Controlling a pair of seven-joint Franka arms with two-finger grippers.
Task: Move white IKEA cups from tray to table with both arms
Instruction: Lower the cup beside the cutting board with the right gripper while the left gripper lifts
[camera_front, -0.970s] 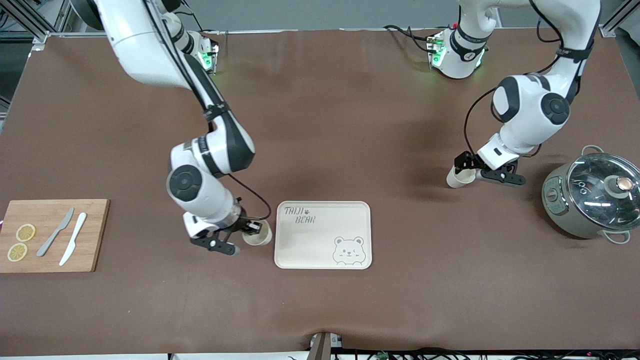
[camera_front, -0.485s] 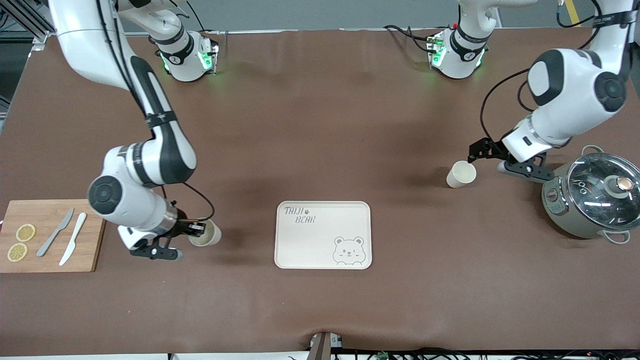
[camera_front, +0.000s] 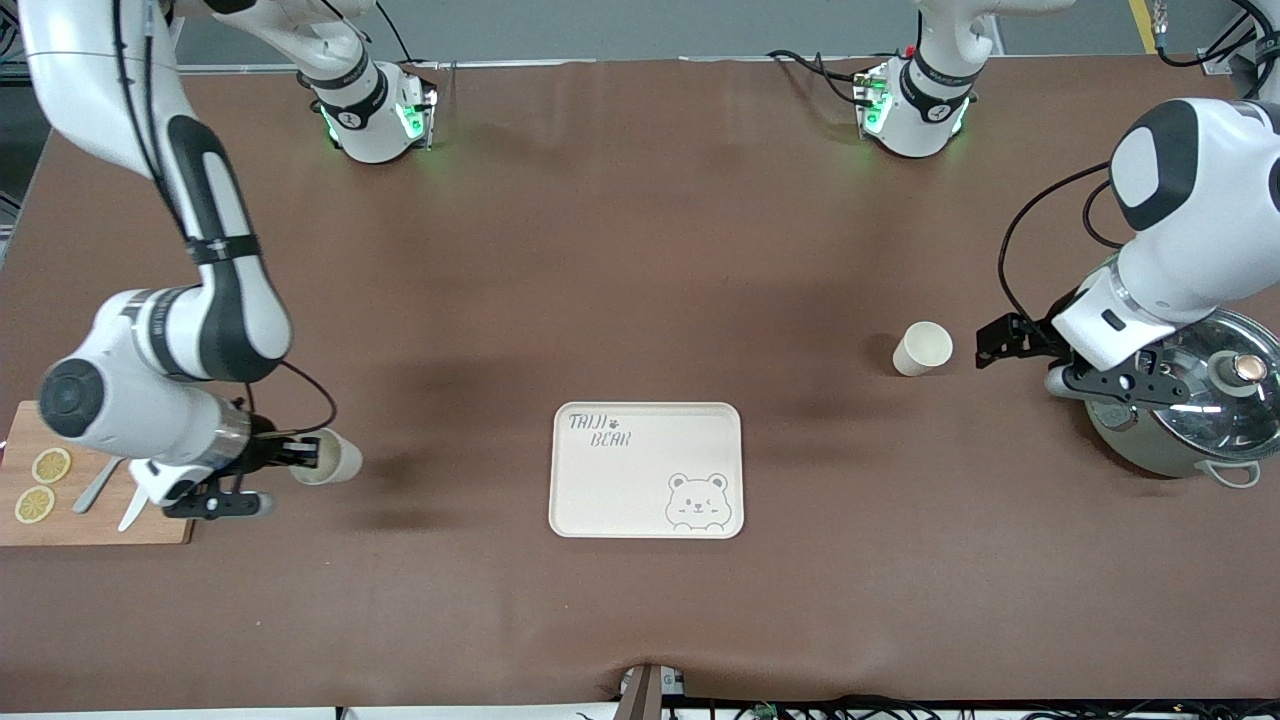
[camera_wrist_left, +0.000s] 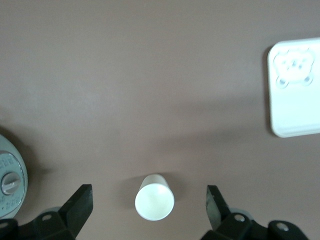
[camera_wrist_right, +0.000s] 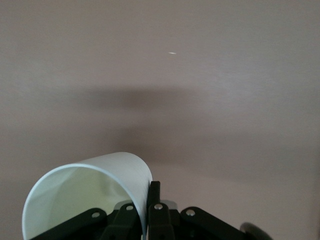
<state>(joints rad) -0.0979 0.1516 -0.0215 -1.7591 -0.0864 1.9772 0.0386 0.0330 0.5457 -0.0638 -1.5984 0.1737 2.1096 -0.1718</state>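
One white cup (camera_front: 922, 348) stands upright on the brown table, farther from the front camera than the tray and toward the left arm's end. My left gripper (camera_front: 1000, 340) is open and empty, drawn back beside it toward the pot. In the left wrist view the cup (camera_wrist_left: 154, 196) shows below, between the spread fingers (camera_wrist_left: 80, 205), untouched. My right gripper (camera_front: 290, 458) is shut on the wall of the second white cup (camera_front: 327, 456), holding it tilted over the table between the cutting board and the tray. In the right wrist view both fingers clamp this cup's wall (camera_wrist_right: 85, 192).
A cream tray with a bear drawing (camera_front: 646, 470) lies at mid-table and shows in the left wrist view (camera_wrist_left: 295, 90). A wooden cutting board (camera_front: 100, 430) with lemon slices and two knives lies at the right arm's end. A glass-lidded pot (camera_front: 1190, 400) stands at the left arm's end.
My right arm carried its cup away from the tray's edge toward the cutting board. My left gripper left the other cup standing and drew back toward the pot.
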